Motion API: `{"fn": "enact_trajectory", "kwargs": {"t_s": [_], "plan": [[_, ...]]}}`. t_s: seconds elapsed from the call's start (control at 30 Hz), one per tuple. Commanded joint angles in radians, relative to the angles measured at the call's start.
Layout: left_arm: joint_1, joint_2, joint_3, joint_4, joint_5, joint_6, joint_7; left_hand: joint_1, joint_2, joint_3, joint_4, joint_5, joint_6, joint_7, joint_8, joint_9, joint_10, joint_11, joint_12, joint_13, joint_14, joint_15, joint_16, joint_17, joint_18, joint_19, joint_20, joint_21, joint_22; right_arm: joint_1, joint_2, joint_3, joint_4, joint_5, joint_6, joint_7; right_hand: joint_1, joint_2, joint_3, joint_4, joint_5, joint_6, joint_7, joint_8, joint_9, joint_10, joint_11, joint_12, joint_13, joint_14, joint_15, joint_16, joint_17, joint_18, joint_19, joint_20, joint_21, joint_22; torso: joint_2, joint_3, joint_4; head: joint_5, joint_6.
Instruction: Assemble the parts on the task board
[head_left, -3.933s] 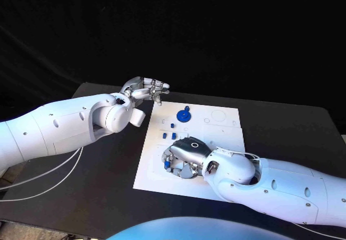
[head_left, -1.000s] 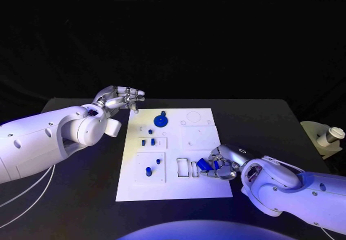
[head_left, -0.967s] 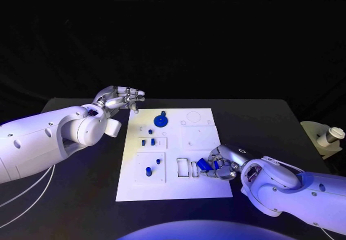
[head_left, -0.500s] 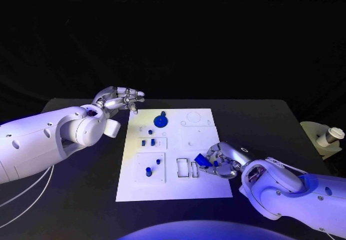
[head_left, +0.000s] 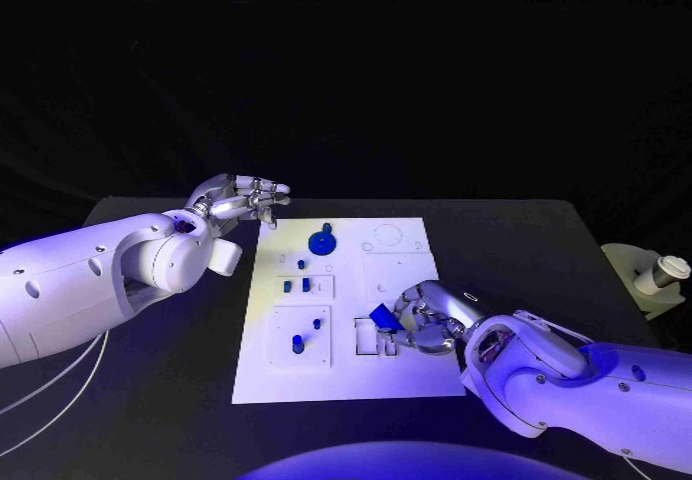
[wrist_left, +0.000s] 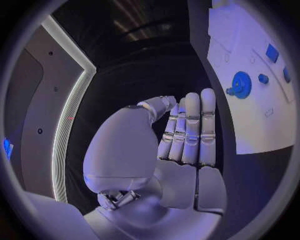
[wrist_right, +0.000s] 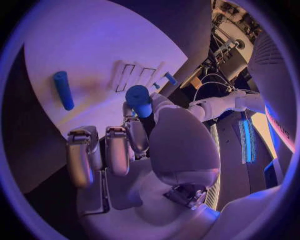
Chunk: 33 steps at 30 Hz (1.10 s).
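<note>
The white task board (head_left: 339, 375) lies mid-table. My right hand (head_left: 421, 322) hovers over its near right part and pinches a blue part (head_left: 384, 317) (wrist_right: 139, 99) between thumb and finger, just above two narrow slots (head_left: 372, 338) (wrist_right: 133, 76). A blue peg (wrist_right: 62, 90) stands on the board beside that hand. A blue gear (head_left: 323, 241) (wrist_left: 240, 81) stands at the board's far side, and small blue pieces (head_left: 297, 285) and pegs (head_left: 299, 343) stand in the left plates. My left hand (head_left: 242, 197) (wrist_left: 181, 135) hangs past the board's far left corner, fingers curled in, holding nothing.
A paper cup (head_left: 666, 270) stands on a pale holder at the table's right edge. White cables (head_left: 58, 385) run along the table's left side under my left arm. Bare black table (head_left: 519, 250) lies right of the board.
My right hand has moved left across the board with the blue part, from near the right edge to above the two slots. The left hand has stayed still.
</note>
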<state>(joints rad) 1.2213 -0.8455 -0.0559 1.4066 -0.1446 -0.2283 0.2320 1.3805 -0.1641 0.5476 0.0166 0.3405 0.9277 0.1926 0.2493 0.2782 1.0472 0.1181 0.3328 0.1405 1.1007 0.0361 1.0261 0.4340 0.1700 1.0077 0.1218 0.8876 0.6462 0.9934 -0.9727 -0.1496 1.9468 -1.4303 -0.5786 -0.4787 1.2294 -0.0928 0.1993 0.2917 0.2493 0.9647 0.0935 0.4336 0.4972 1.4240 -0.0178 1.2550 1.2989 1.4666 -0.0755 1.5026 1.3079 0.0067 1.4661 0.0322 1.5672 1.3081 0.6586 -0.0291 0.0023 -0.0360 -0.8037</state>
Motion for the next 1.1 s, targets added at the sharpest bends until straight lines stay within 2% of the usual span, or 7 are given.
{"fn": "enact_trajectory", "kwargs": {"t_s": [0.03, 0.2, 0.6, 0.73, 0.83, 0.87, 1.1], "plan": [[0.001, 0.003, 0.001, 0.004, 0.005, 0.021, 0.002, -0.011, 0.0, -0.001, 0.004, 0.0, -0.006, -0.001, 0.004, -0.001, -0.01, 0.0, 0.005, 0.001, -0.006, 0.0, 0.006, -0.002, 0.015, 0.001, 0.004, -0.006, -0.001, 0.0, 0.019, 0.0, -0.007, 0.039, 0.096, -0.005, -0.049, -0.014, -0.004, 0.001, 0.018, 0.048, -0.036, 0.026, 0.011, 0.005, 0.002, -0.003, 0.002, 0.071, -0.005, 0.003, 0.076, -0.007, 0.105, -0.003, 0.004, 0.263, 0.001, 0.0, 0.0011, 0.001, -0.003], [0.001, 0.003, 0.001, 0.006, 0.005, 0.02, 0.003, -0.01, 0.001, 0.0, 0.004, 0.001, -0.007, -0.001, 0.004, -0.002, -0.011, 0.0, 0.006, 0.001, -0.007, 0.0, 0.006, -0.002, 0.015, 0.002, 0.004, -0.007, -0.002, 0.0, 0.038, 0.0, -0.017, 0.038, 0.121, -0.025, -0.107, -0.017, -0.025, 0.001, 0.063, 0.055, -0.037, 0.032, 0.013, 0.011, 0.0, 0.003, 0.011, 0.072, -0.005, 0.005, 0.081, -0.007, 0.105, -0.004, 0.004, 0.263, 0.001, -0.0003, 0.0005, 0.004, -0.006], [0.001, 0.001, 0.001, 0.008, 0.005, 0.017, 0.003, -0.009, 0.001, 0.0, 0.003, 0.001, -0.007, -0.001, 0.004, -0.002, -0.011, 0.0, 0.006, 0.001, -0.007, 0.0, 0.006, -0.002, 0.015, 0.002, 0.004, -0.008, -0.002, 0.0, 0.056, 0.0, -0.034, 0.01, 0.136, -0.057, -0.15, -0.01, -0.044, 0.003, 0.075, 0.066, -0.043, 0.043, 0.017, 0.022, -0.005, 0.019, 0.03, 0.073, -0.009, 0.009, 0.091, -0.007, 0.105, -0.007, 0.004, 0.263, 0.0, 0.0004, -0.0008, 0.009, -0.007], [0.001, 0.001, 0.001, 0.008, 0.005, 0.017, 0.002, -0.009, 0.001, 0.0, 0.003, 0.001, -0.007, -0.001, 0.004, -0.002, -0.011, 0.0, 0.006, 0.001, -0.007, 0.0, 0.006, -0.002, 0.015, 0.002, 0.004, -0.008, -0.002, 0.0, 0.062, 0.0, -0.041, 0.001, 0.133, -0.06, -0.171, -0.01, -0.058, 0.002, 0.055, 0.065, -0.045, 0.046, 0.018, 0.023, -0.006, 0.018, 0.031, 0.073, -0.01, 0.009, 0.091, -0.007, 0.105, -0.008, 0.004, 0.263, 0.0, 0.0008, -0.0011, 0.009, -0.006], [0.001, 0.001, 0.001, 0.008, 0.005, 0.017, 0.002, -0.009, 0.001, 0.0, 0.003, 0.001, -0.007, -0.001, 0.004, -0.002, -0.011, 0.0, 0.006, 0.001, -0.007, 0.0, 0.006, -0.002, 0.015, 0.002, 0.004, -0.008, -0.002, 0.0, 0.067, 0.0, -0.046, -0.007, 0.13, -0.061, -0.196, -0.009, -0.076, 0.002, 0.007, 0.065, -0.045, 0.051, 0.02, 0.023, -0.007, 0.015, 0.032, 0.073, -0.011, 0.008, 0.09, -0.007, 0.105, -0.009, 0.004, 0.263, 0.0, 0.0009, -0.001, 0.009, -0.004], [0.001, 0.0, 0.001, 0.008, 0.005, 0.017, 0.001, -0.009, 0.001, 0.0, 0.003, 0.001, -0.007, -0.001, 0.004, -0.002, -0.011, 0.0, 0.006, 0.001, -0.007, 0.0, 0.006, -0.002, 0.015, 0.002, 0.004, -0.008, -0.002, 0.0, 0.069, 0.0, -0.048, -0.01, 0.128, -0.062, -0.212, -0.007, -0.09, 0.003, -0.022, 0.064, -0.046, 0.054, 0.022, 0.022, -0.007, 0.013, 0.032, 0.073, -0.011, 0.008, 0.089, -0.007, 0.105, -0.009, 0.004, 0.263, 0.001, 0.0011, -0.0009, 0.008, -0.004], [0.001, -0.001, 0.001, 0.009, 0.005, 0.017, 0.0, -0.009, 0.001, 0.0, 0.003, 0.001, -0.007, -0.001, 0.004, -0.002, -0.011, 0.0, 0.006, 0.001, -0.007, 0.0, 0.006, -0.002, 0.015, 0.002, 0.004, -0.008, -0.002, 0.0, 0.081, 0.0, -0.059, -0.021, 0.123, -0.063, -0.215, -0.005, -0.094, 0.003, -0.027, 0.064, -0.046, 0.055, 0.022, 0.023, -0.007, 0.013, 0.033, 0.073, -0.011, 0.008, 0.09, -0.007, 0.105, -0.009, 0.004, 0.263, 0.001, 0.0008, -0.0004, 0.007, -0.003]]}}
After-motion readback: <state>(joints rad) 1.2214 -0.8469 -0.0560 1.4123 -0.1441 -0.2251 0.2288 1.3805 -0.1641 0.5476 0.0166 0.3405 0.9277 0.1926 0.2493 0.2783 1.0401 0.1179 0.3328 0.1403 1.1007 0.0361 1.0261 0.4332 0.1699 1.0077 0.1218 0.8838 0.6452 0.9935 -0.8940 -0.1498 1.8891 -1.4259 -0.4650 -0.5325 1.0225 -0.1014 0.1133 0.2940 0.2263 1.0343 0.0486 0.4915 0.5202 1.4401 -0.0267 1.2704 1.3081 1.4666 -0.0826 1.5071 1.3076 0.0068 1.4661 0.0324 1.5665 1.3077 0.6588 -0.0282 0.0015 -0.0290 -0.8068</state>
